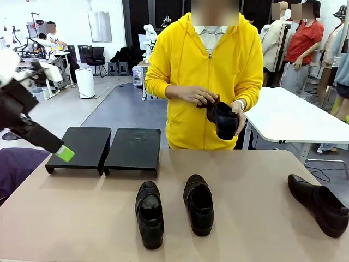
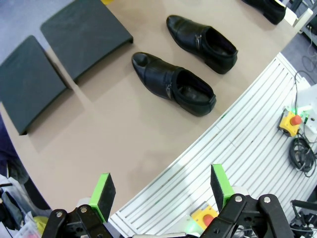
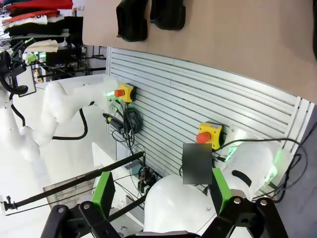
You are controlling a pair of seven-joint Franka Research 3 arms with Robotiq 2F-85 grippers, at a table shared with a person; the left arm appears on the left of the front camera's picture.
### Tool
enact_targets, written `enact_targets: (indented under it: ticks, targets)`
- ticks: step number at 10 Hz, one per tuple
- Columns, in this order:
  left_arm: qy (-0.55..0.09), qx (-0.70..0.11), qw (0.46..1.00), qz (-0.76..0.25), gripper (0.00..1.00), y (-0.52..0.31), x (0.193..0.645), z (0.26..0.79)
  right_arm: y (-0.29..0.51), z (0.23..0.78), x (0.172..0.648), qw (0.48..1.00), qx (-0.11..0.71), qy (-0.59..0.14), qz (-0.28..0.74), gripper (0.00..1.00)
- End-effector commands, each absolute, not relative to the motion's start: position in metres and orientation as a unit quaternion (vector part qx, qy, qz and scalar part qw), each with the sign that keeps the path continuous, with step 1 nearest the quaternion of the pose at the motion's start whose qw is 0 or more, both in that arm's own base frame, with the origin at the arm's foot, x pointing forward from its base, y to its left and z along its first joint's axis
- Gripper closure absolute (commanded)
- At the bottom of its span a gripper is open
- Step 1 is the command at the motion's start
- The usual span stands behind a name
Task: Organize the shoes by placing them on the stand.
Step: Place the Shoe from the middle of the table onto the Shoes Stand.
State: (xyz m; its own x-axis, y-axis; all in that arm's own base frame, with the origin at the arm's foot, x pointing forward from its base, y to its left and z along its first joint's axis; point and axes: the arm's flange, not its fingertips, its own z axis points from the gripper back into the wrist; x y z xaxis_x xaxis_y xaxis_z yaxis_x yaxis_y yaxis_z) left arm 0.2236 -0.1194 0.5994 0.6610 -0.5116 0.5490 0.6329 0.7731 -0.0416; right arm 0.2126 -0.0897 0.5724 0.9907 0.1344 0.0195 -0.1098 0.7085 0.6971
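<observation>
Beige tabletop (image 1: 245, 180) stretches between the robot and a person (image 1: 202, 60) in a yellow hoodie, with an open workshop floor behind. At the far left of the table the two black platforms sit side by side, the left stand (image 1: 79, 147) and the right stand (image 1: 133, 148), both bare.

Two shoes lie in the middle, nearer the robot: the left middle shoe (image 1: 150, 214) and the right middle shoe (image 1: 199, 204). They are just beside each other but apart, with long axes running near to far, toes toward the stands and heels toward the robot. A third shoe (image 1: 319, 204) lies well apart at the near right, angled; which end is its toe is hard to make out. The fourth shoe (image 1: 224, 119) is off the table, held in the person's hands (image 1: 191, 94) above the far edge.

The left gripper (image 1: 65, 153) hangs by the near left corner of the left stand, its jaws spread wide and empty in the left wrist view. The right gripper (image 3: 161, 191) is spread just as wide, nothing between its pads, back over the robot's side of the table edge.

From the left gripper, the left middle shoe lies to the right and nearer. That arm looks the closer one both to this shoe and to the stands. Since the shoe lies lengthwise near to far, a grasp would probably need the fingers set across its width, one on each side.
</observation>
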Motion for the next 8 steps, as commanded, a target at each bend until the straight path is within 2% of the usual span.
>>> enact_targets:
  ticks: [1,2,3,4,5,6,7,8]
  targets:
    - [-0.212,-0.131,0.927,-0.281,0.0,-0.184,0.281,0.583,-0.089,0.577,0.214,0.922,0.381,0.017,0.063,0.0]
    - [-0.208,-0.134,0.937,-0.248,0.0,-0.214,0.303,0.566,-0.089,0.577,0.214,0.922,0.381,0.017,0.063,0.0]
    - [-0.174,-0.149,0.949,-0.216,0.0,-0.25,0.322,0.549,-0.089,0.577,0.214,0.922,0.381,0.017,0.063,0.0]
    - [-0.125,-0.199,0.953,-0.19,0.0,-0.275,0.337,0.538,-0.089,0.577,0.214,0.922,0.381,0.017,0.063,0.0]
    - [-0.056,-0.25,0.961,-0.107,0.0,-0.296,0.352,0.528,-0.089,0.577,0.214,0.922,0.381,0.017,0.063,0.0]
    - [-0.015,-0.25,0.968,-0.029,0.0,-0.308,0.362,0.52,-0.089,0.577,0.214,0.922,0.381,0.017,0.063,0.0]
    - [-0.104,-0.19,0.959,-0.183,0.0,-0.281,0.335,0.509,-0.089,0.577,0.214,0.922,0.381,0.017,0.063,0.0]
    - [-0.104,-0.19,0.959,-0.183,0.0,-0.281,0.335,0.509,-0.089,0.577,0.214,0.922,0.381,0.017,0.063,0.0]
